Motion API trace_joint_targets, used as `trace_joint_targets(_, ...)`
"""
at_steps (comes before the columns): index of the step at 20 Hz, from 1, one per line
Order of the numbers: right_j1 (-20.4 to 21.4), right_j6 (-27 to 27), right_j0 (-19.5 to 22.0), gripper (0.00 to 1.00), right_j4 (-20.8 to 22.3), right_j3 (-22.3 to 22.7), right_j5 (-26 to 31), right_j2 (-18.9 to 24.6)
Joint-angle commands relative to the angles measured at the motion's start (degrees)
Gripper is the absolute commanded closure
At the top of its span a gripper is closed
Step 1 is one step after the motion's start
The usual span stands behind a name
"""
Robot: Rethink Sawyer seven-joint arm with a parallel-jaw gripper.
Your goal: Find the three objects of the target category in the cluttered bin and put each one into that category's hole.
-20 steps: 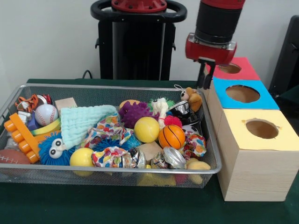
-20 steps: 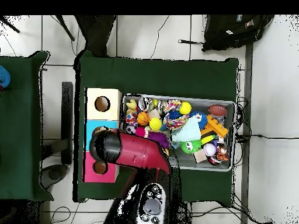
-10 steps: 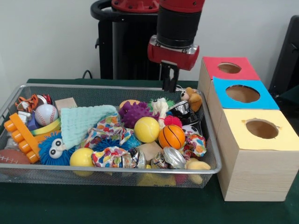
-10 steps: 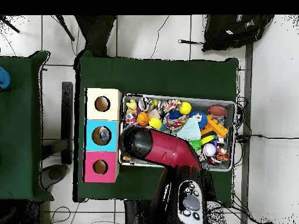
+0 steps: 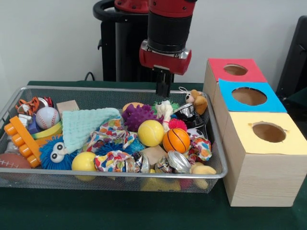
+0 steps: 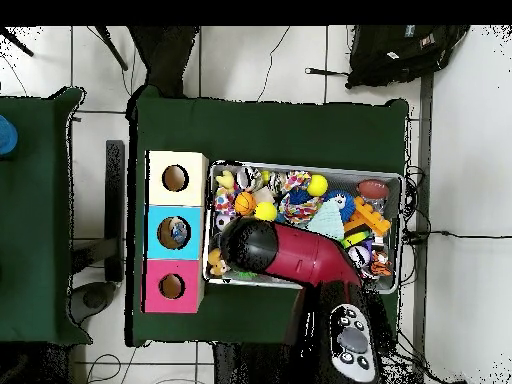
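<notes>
A dark green table (image 5: 110, 211) is carrying a wire mesh bin (image 5: 120, 96) heaped with toys, and beside it three wooden boxes (image 5: 261, 177) are sitting in a row with yellow, blue and red holed tops. The red and black arm's gripper (image 5: 164, 92) is hanging over the bin's far side, just above a white toy. Its fingers are looking narrow and empty.

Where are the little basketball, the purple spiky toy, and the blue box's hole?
basketball (image 5: 176, 140), front view, middle of its orange face.
purple spiky toy (image 5: 137, 116), front view, centre of its bumpy body.
blue box's hole (image 5: 249, 96), front view, middle of the round opening in the blue top.
</notes>
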State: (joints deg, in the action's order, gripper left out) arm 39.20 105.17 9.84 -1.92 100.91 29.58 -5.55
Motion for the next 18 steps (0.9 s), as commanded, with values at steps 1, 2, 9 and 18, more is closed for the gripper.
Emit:
trace_joint_targets(1, -1.0, -5.0, 2.77, 1.0, 5.5, 2.95, -2.21, 8.69)
trace_joint_targets(2, -0.97, -5.07, 3.14, 1.0, 6.04, 3.25, -2.52, 9.18)
trace_joint_targets(9, 1.4, -6.44, 6.67, 1.0, 9.63, 6.12, -2.4, 12.38)
trace_joint_targets(18, 1.23, -5.41, 10.69, 1.0, 14.38, 8.46, -4.77, 16.37)
